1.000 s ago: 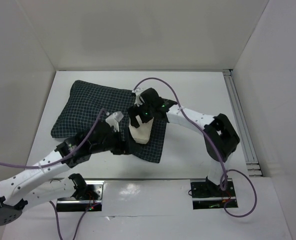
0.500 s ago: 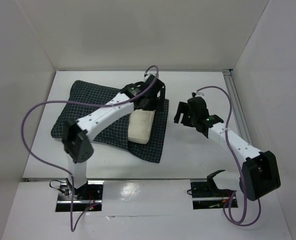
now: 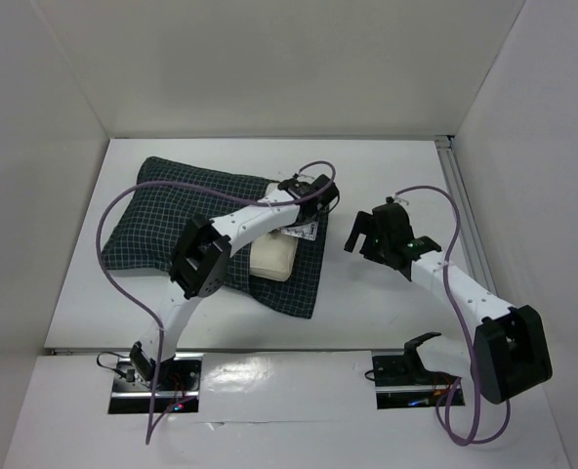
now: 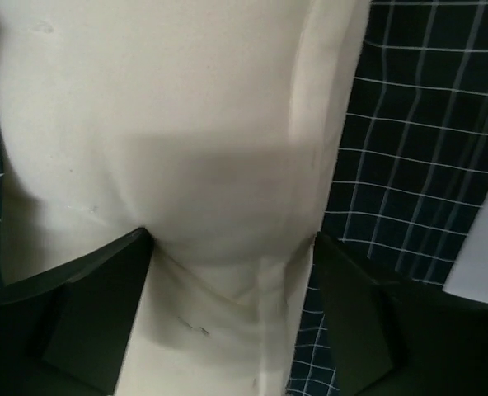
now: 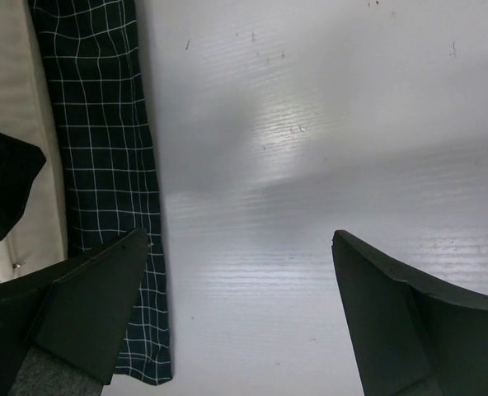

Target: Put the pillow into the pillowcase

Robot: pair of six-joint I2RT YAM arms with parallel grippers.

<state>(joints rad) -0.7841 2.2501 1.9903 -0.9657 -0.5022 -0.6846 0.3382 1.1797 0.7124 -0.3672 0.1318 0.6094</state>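
Top view: the pillow's [image 3: 272, 258] cream end lies at the pillowcase's [image 3: 162, 210] 3 o'clock end. The left tool [image 3: 302, 217] hangs over it, nearer than the right.

Left wrist view: the left tool is spread, straddling the pillow, whose long axis runs 12 to 6 o'clock.

Right wrist view: the right tool [image 5: 240, 238] is spread over the surface [image 5: 310, 124], with the pillowcase at 9 o'clock.

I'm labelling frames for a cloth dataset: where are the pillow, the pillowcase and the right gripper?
pillow [image 3: 272, 259]: top view, on its exposed cream end.
pillowcase [image 3: 152, 220]: top view, on its checked left part.
right gripper [image 5: 240, 239]: right wrist view, midway between its fingertips.
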